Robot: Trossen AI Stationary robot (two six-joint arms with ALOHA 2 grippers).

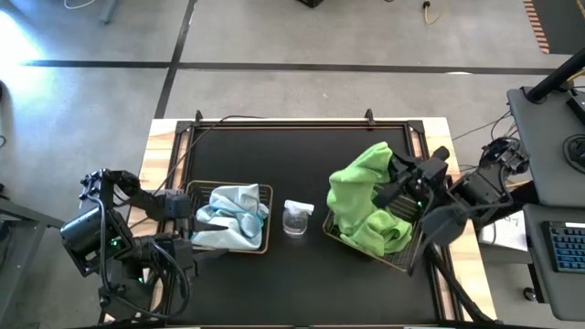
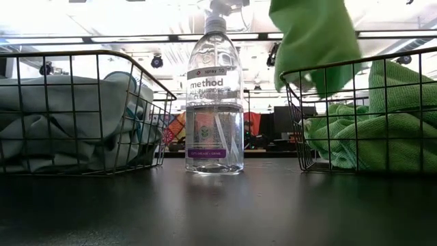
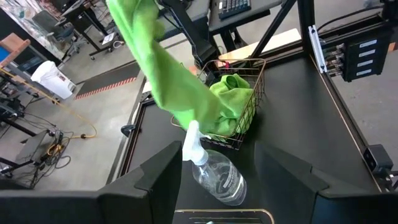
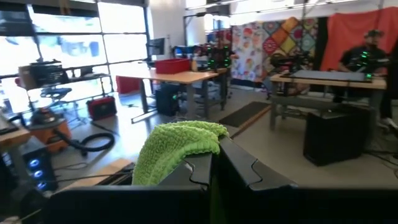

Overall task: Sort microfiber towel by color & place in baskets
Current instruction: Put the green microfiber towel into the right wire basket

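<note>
1. We are seeing the right gripper (image 1: pixel 395 187) clenched on a lime green towel (image 1: pixel 358 178), holding it up over the right basket (image 1: pixel 405 258) on the right side of the black table (image 1: pixel 302 151).
2. In the right wrist view, the green fabric is bunching up between and over that arm's two dark fingers (image 4: pixel 245 171), which are sitting tight together.
3. In the low view, the lifted towel is hanging above the right basket's rim, while more green cloth (image 2: pixel 362 140) is lying heaped inside the wire walls.
4. We are finding the left basket (image 1: pixel 267 219) on the left of the table, and pale blue towels (image 1: pixel 228 215) are lying crumpled in it, spilling slightly over its near edge.
5. A clear spray bottle (image 1: pixel 297 217) is standing upright between the two baskets, apart from both.
6. The left gripper (image 1: pixel 183 228) is waiting at the left edge of the table, just beside the left basket, its jaws spread apart and grasping nothing.
7. In the left wrist view, the dangling green towel is stretching down toward the right basket, with the bottle nearer to the camera.
</note>
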